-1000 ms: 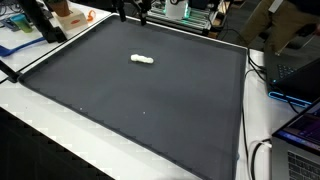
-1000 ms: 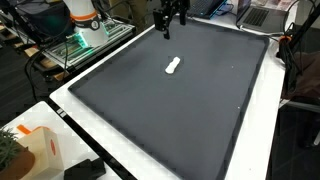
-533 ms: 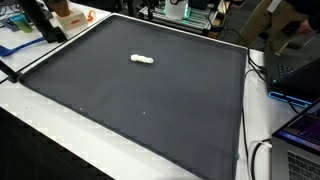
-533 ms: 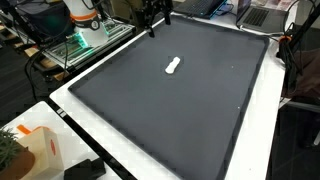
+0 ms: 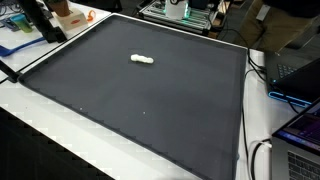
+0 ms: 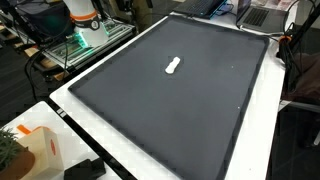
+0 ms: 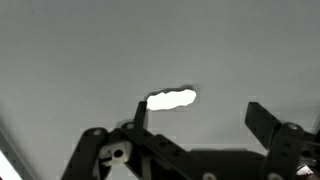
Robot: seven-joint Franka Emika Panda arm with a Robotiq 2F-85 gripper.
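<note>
A small white lumpy object (image 5: 143, 59) (image 6: 173, 66) lies alone on the large dark mat (image 5: 150, 115) (image 6: 180, 115). The wrist view looks down on the same white object (image 7: 172, 99) from well above. There my gripper (image 7: 199, 108) is open, its two dark fingers spread wide with nothing between them. The object appears just beside the left fingertip (image 7: 140, 108). The gripper is out of the first exterior view but shows at the top edge of the second.
The mat rests on a white table (image 6: 120, 150). A pale beige box (image 5: 68, 14) and dark gear stand at one corner. Laptops and cables (image 5: 300, 120) line one side. A green-lit rack (image 6: 85, 40) and the robot base (image 6: 82, 12) sit beyond the mat's edge.
The gripper, seen at the mat's far edge a second ago, has moved out of the first exterior view and to the top edge of the second. The white object has not moved.
</note>
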